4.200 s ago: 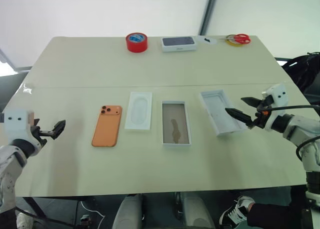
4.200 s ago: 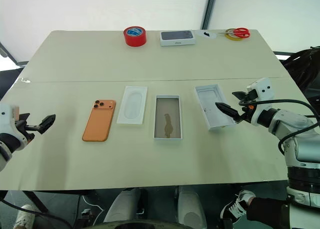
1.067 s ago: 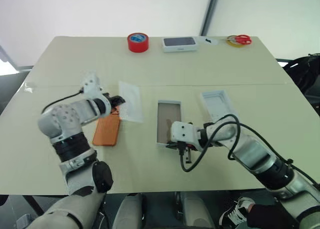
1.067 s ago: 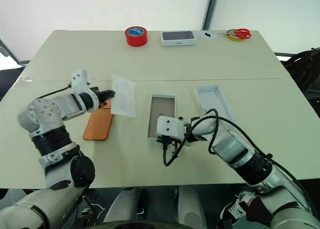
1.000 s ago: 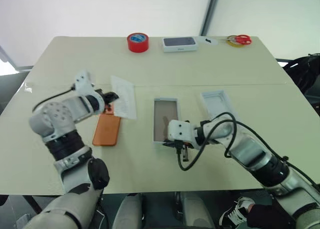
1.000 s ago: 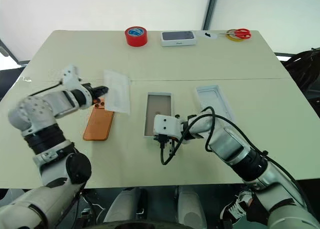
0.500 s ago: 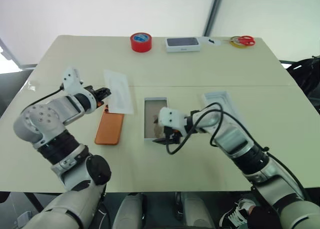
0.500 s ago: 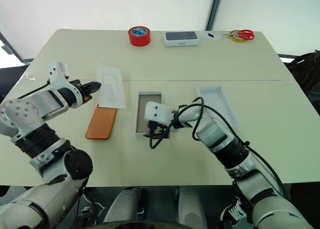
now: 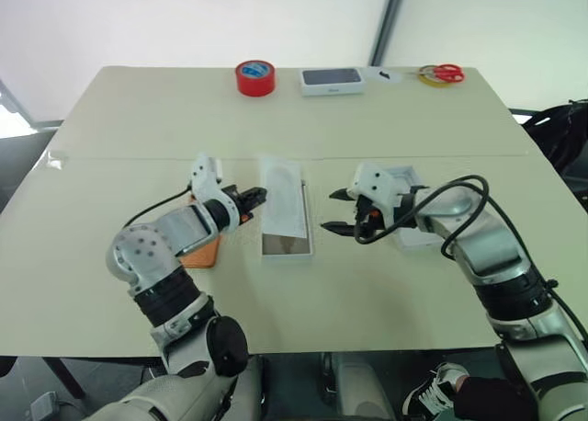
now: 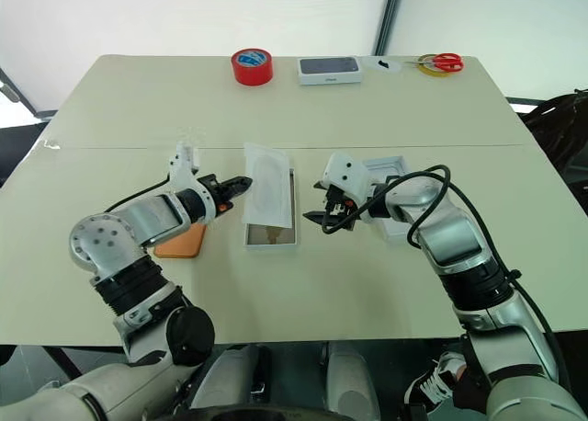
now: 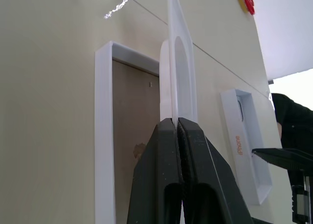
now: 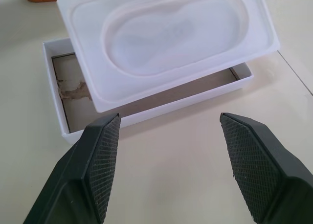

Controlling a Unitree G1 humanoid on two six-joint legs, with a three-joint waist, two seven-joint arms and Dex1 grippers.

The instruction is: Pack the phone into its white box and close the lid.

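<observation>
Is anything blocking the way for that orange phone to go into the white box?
Yes. The left gripper holds a white insert over the white box, covering most of its opening. The phone lies beside the box.

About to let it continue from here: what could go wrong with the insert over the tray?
1. The left gripper pinches the insert only at one edge, so it may tilt or slip.
2. The insert hangs askew over the white box; lowered like this, it could catch on a wall.
3. The phone is unpacked beside the left arm; the insert may block it.
</observation>
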